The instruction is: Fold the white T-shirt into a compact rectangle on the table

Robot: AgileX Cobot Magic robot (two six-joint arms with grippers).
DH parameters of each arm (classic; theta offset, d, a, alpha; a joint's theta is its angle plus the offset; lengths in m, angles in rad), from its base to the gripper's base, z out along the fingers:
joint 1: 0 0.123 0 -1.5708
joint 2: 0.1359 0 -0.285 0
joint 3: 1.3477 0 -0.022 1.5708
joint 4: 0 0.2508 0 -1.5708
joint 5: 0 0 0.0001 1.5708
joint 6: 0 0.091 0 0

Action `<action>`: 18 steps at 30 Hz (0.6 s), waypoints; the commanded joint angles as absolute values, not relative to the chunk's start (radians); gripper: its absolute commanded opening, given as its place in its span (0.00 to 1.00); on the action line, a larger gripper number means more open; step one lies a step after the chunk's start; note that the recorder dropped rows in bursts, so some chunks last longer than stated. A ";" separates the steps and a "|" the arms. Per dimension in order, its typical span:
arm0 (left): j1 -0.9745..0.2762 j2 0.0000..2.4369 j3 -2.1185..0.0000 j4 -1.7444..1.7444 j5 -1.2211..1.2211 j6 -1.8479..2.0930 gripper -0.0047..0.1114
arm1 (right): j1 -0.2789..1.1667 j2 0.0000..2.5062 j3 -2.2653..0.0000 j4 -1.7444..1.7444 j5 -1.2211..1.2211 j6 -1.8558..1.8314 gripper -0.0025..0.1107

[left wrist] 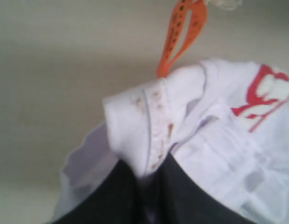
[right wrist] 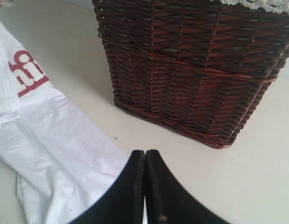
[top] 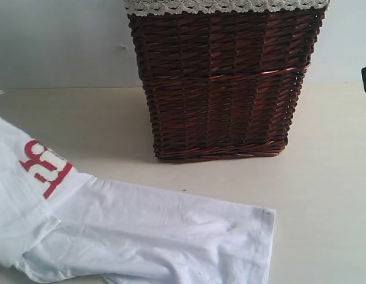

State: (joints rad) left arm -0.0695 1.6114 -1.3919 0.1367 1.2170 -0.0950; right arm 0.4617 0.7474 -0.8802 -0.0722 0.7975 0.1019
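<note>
A white cotton T-shirt (top: 141, 236) lay on the wide, pale cream table (top: 324, 195). It filled the near left corner of the picture. Its straight end reached a little past the middle. Big red and white letters (top: 45, 165) showed on it near the left side. Behind the shirt, not touching it, stood a tall dark brown wicker basket (top: 221, 89). A lace-trimmed cloth (top: 224, 6) hung over the basket's top edge. A tiny dark speck (top: 184, 190) sat on the table between the shirt and the basket.
</note>
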 commanded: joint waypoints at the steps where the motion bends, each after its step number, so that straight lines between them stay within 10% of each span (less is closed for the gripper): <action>1: -0.240 1.599 -1.448 0.027 1.221 -0.116 0.04 | 0.460 0.746 -0.873 -0.067 0.784 0.097 0.02; 14: -0.851 1.659 -1.452 -0.085 1.157 -0.267 0.05 | 0.460 0.746 -0.873 -0.051 0.794 0.092 0.02; 18: -0.967 1.745 -1.452 -0.061 1.141 -0.261 0.28 | 0.460 0.746 -0.873 -0.051 0.799 0.088 0.02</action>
State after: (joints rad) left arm -0.9116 1.6993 -1.4452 -0.0749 1.1657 -0.2506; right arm 0.4617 0.7474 -0.8802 -0.0558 0.7997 0.0980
